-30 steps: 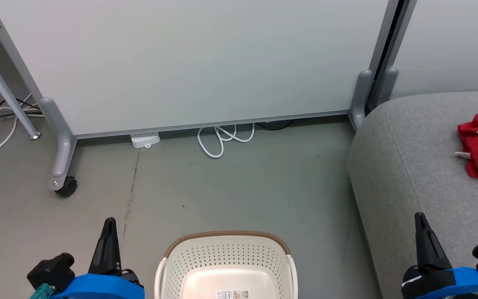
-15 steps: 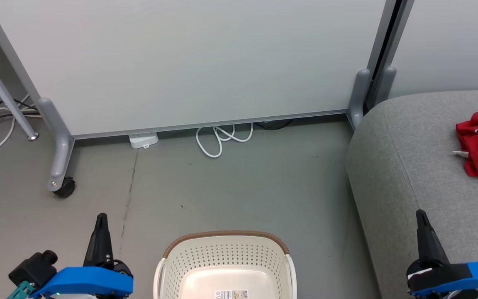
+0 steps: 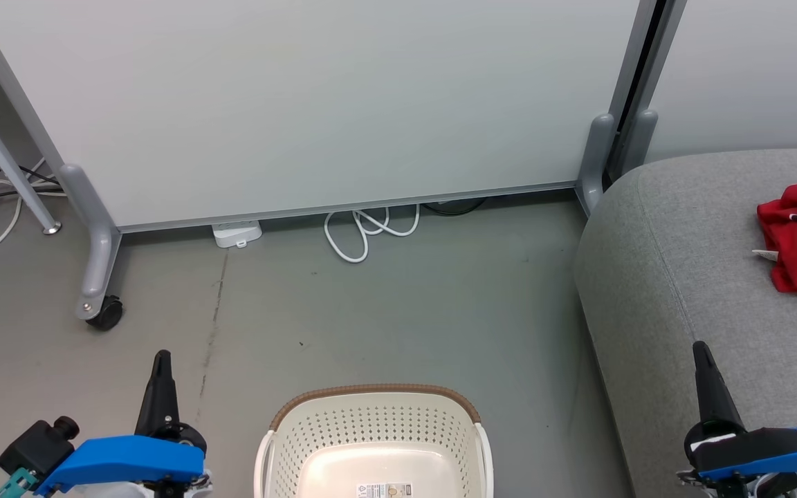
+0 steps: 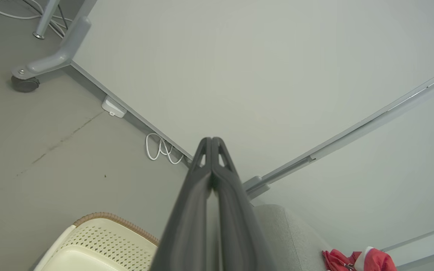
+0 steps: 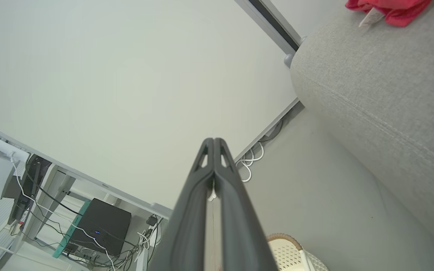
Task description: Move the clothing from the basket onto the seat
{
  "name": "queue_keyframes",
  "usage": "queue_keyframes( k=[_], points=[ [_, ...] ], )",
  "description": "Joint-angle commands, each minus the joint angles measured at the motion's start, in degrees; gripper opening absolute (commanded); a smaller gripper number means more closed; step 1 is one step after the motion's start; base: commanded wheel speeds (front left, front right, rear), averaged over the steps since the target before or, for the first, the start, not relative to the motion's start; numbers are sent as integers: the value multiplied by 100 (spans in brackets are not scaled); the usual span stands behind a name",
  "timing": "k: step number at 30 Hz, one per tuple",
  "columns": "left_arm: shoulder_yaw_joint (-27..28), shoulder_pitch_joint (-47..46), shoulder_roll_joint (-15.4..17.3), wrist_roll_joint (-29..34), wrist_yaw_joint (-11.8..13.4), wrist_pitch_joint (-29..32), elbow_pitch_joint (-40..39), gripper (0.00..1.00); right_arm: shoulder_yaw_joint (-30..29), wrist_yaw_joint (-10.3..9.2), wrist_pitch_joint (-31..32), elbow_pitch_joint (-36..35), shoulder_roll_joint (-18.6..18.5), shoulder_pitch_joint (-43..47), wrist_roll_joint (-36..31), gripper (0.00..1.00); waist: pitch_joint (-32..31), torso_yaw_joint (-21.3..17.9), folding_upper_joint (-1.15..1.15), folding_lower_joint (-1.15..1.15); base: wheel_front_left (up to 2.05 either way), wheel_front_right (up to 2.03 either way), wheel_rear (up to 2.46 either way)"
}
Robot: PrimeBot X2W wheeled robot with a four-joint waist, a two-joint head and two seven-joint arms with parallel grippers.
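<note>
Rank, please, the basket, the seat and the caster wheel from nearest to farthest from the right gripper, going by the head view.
1. seat, directly beside the right gripper
2. basket, bottom centre
3. caster wheel, far left

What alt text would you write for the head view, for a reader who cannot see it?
A cream basket stands on the floor at bottom centre, no clothing in its visible part; red clothing lies on the grey seat at right. The left gripper and right gripper, both shut, point up either side of it.
</note>
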Motion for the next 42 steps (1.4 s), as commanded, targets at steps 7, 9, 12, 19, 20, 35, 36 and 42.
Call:
queue_keyframes(
  k=[7, 9, 12, 19, 20, 35, 36, 42],
  points=[
    [83, -207, 10, -572, -34, 142, -82, 0, -20, 2, 148, -59, -27, -179, 578, 0, 2, -15, 0, 0, 0, 0, 0],
    [98, -220, 10, -705, -36, 176, -83, 0, -21, 3, 183, -58, -27, -184, 716, 0, 3, -19, 0, 0, 0, 0, 0],
    [121, -238, 11, -904, -40, 227, -84, 0, -22, 3, 231, -55, -28, -197, 908, 0, 4, -26, 0, 0, 0, 0, 0],
    [169, -276, 11, -1346, -45, 336, -87, 0, -24, 3, 342, -50, -29, -232, 1352, 0, 6, -41, 0, 0, 0, 0, 0],
    [175, -274, 11, -1403, -46, 345, -87, 0, -25, 3, 355, -49, -30, -237, 1411, 0, 7, -43, 0, 0, 0, 0, 0],
    [256, -341, 12, -2252, -55, 555, -89, 0, -29, 3, 565, -37, -32, -291, 2249, 0, 12, -76, 0, -1, 0, 0, 0],
    [262, -347, 12, -2306, -56, 572, -90, 0, -29, 4, 578, -36, -32, -294, 2300, 0, 12, -78, 0, -1, 0, 0, 0],
    [299, -356, 12, -2614, -62, 645, -91, 0, -31, 3, 655, -31, -33, -325, 2608, 0, 14, -91, 0, -1, 0, 0, 0]
  ],
)
